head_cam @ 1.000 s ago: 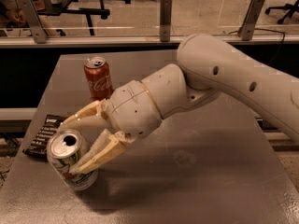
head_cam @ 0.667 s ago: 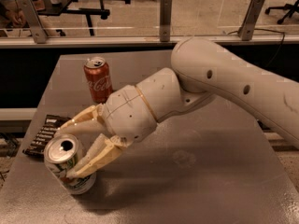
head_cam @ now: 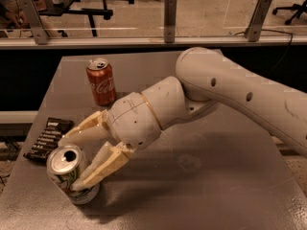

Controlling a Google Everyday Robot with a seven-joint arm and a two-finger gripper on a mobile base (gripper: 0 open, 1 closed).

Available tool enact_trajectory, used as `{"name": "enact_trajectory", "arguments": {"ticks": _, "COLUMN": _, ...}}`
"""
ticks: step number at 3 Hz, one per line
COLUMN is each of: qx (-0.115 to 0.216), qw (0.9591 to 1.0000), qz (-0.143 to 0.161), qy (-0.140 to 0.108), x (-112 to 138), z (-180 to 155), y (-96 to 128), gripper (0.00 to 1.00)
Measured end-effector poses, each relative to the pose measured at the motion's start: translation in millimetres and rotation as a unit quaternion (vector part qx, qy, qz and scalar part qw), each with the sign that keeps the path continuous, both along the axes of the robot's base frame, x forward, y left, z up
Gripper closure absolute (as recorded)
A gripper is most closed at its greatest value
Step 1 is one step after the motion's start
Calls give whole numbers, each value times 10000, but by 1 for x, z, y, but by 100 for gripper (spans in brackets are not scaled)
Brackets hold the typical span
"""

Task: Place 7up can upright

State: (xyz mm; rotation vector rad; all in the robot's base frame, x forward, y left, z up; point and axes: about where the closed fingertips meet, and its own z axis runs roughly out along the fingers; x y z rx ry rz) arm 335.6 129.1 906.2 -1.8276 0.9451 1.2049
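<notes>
The 7up can [head_cam: 73, 185] is white with green markings and a silver top. It stands near the front left corner of the grey table [head_cam: 201, 186], its open top up and leaning slightly left. My gripper [head_cam: 70, 161] comes in from the right and is open around the can. One cream finger [head_cam: 86, 129] lies behind the can's top. The other finger [head_cam: 100, 167] lies across its front right side. The can's base appears to touch the table.
A red Coca-Cola can [head_cam: 101, 82] stands upright at the back left of the table. A dark flat packet [head_cam: 47, 138] lies at the left edge, just behind the 7up can. My arm [head_cam: 230, 95] spans the table's right half. A glass railing runs behind the table.
My gripper has carried the 7up can a little to the left and lower toward the table. The can stays between the open fingers and looks more upright.
</notes>
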Motion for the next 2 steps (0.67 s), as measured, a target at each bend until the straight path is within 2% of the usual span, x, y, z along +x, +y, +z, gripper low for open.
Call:
{"name": "enact_trajectory", "arguments": {"ticks": 1, "qx": -5, "qw": 10000, "qz": 11, "qy": -7, "x": -1, "z": 0, "y": 1, "gripper": 0}}
{"name": "enact_trajectory", "arguments": {"ticks": 2, "qx": -5, "qw": 10000, "qz": 11, "qy": -7, "x": -1, "z": 0, "y": 1, "gripper": 0}}
